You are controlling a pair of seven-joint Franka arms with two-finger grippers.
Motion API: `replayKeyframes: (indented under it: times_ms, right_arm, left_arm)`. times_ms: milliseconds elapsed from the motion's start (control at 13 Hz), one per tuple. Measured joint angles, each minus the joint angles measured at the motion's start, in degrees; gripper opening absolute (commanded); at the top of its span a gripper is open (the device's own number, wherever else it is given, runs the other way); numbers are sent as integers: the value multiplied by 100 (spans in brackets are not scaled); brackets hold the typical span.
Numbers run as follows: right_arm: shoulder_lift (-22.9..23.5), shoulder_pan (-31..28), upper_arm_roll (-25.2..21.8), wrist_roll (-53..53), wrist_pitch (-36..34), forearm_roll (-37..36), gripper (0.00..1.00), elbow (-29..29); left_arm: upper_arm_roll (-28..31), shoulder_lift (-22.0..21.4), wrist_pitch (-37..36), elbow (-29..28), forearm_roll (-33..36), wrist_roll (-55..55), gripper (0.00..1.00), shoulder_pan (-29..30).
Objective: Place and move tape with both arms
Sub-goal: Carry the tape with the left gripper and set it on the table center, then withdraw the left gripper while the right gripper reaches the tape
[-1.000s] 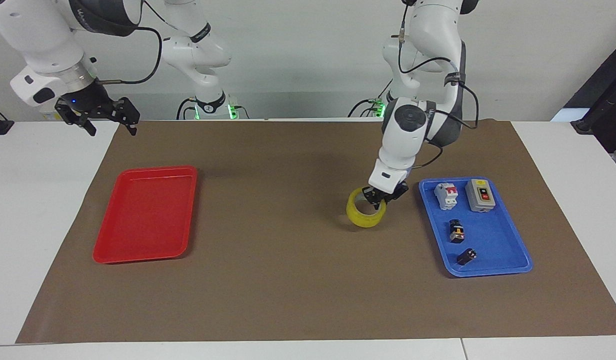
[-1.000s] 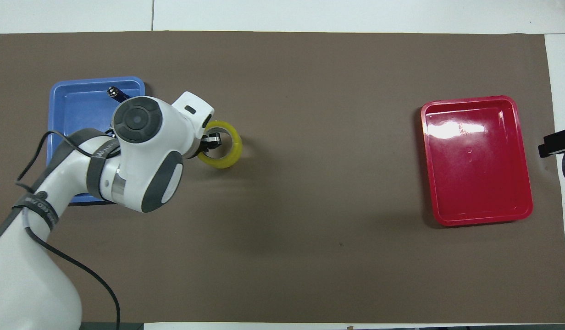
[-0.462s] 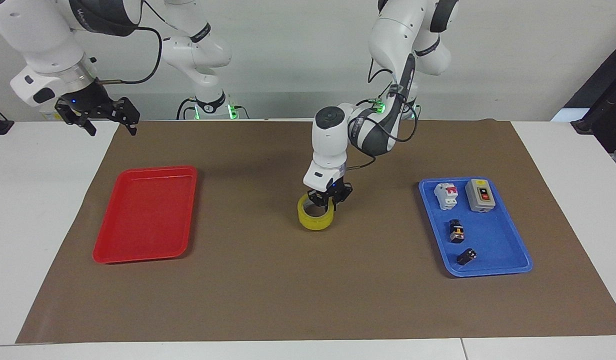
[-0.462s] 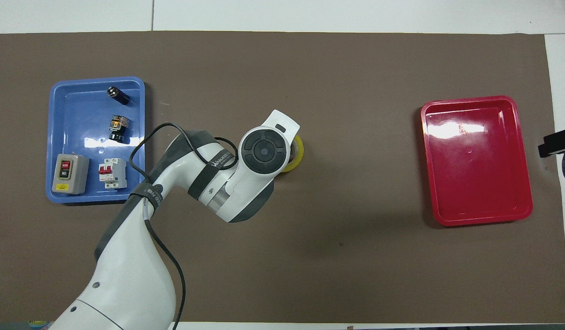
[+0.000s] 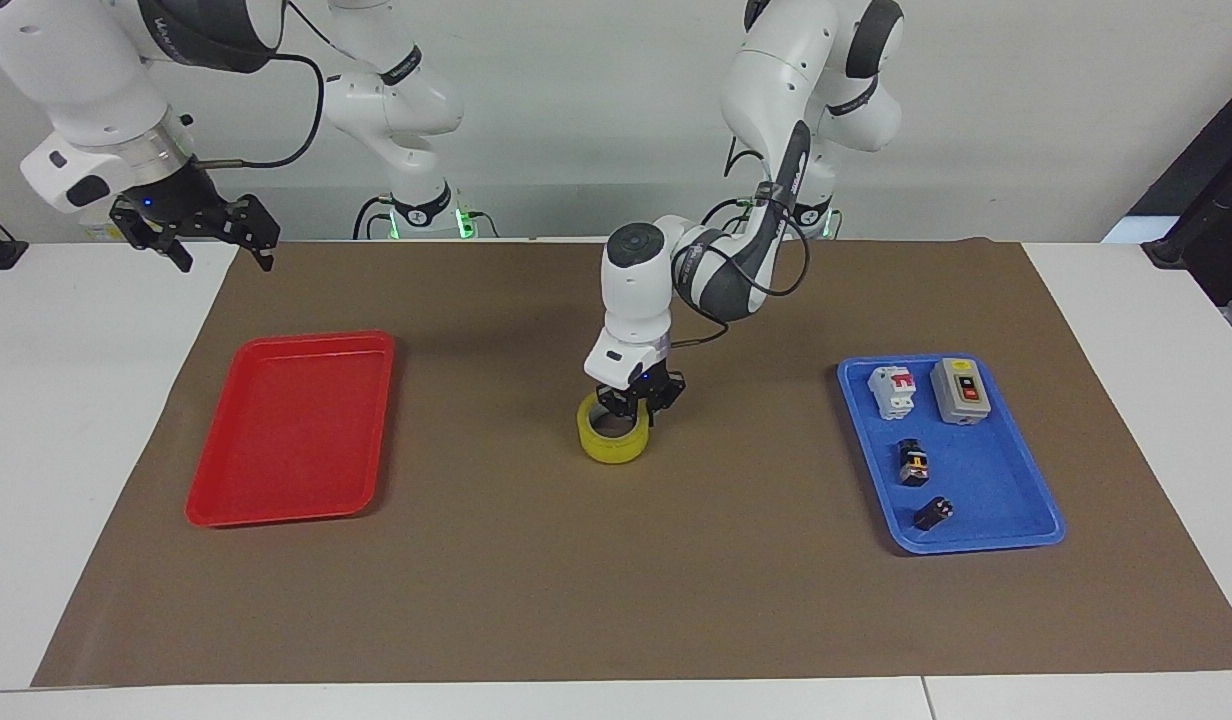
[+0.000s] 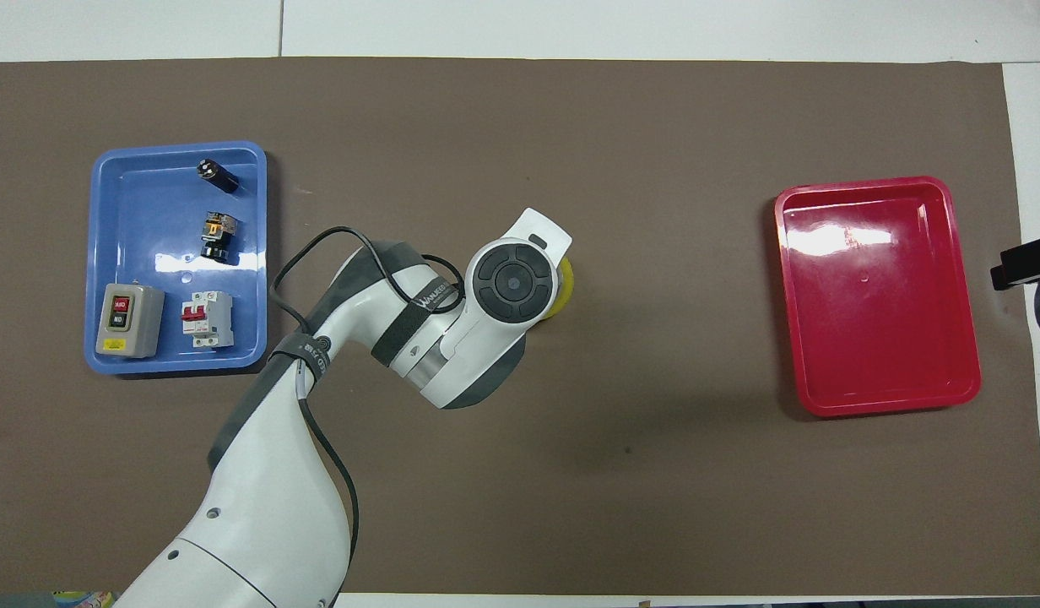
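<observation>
brown paper mat (image 5: 536, 560) covers a white table (image 5: 76, 400) below a pale wall; left gripper (image 5: 631, 398) pinches the tape (image 5: 612, 440); right gripper (image 5: 198, 228) waits, spread.

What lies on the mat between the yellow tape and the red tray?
Nothing visible: only bare brown mat lies between the tape, under the left hand, and the red tray. The right hand waits, raised.

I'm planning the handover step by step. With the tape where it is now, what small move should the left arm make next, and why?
Probably let go and lift clear. The left gripper has the tape by its rim, apparently down on the brown mat mid-table between the blue tray and red tray. The right gripper waits open near the red tray.
</observation>
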Motion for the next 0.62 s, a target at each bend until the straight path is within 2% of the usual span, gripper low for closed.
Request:
replayKeyframes:
  times_ms: [308, 462, 615]
  right_arm:
    - [0, 2, 3, 0, 0, 0, 100, -1]
    - [0, 18, 7, 0, 37, 13, 100, -22]
    - [1, 60, 79, 0, 248, 64, 100, -73]
  left_arm:
    - [46, -105, -5, 10, 0, 0, 100, 37]
    - [68, -444, -33, -128, 2, 117, 100, 217]
    - [85, -1028, -232, -501, 5, 568, 100, 536]
